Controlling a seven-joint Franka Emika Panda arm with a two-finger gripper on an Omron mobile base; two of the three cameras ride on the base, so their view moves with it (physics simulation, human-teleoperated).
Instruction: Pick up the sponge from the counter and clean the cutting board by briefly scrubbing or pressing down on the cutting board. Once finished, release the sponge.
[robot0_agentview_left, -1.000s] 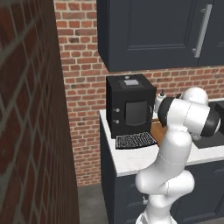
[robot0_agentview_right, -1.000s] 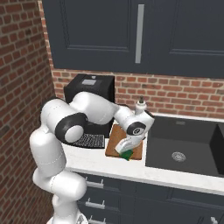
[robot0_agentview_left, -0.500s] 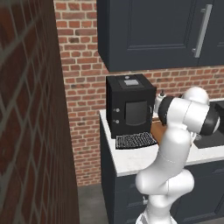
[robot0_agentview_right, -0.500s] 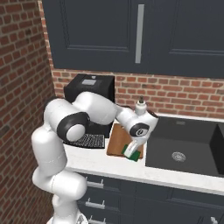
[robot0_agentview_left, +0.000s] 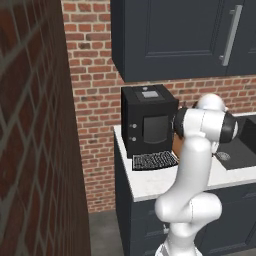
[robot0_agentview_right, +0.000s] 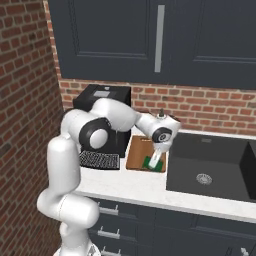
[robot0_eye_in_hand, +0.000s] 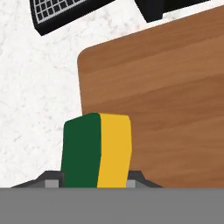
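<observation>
Green-and-yellow, the sponge (robot0_eye_in_hand: 96, 151) sits clamped between our gripper (robot0_agentview_right: 154, 161) jaws, its long axis running crosswise to the fingers, and it hangs over the near edge of the cutting board (robot0_eye_in_hand: 166, 100) by the corner nearest the sink. We judge the next move is straight down, pressing it onto the wood beside the white counter (robot0_eye_in_hand: 39, 100).

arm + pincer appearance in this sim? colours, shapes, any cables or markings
The arm has glossy white rounded links and dark grey circular joint caps. The white wrist ends in a two-finger pincer; in the hand view its finger pads look grey. No cables or markings can be made out.
</observation>
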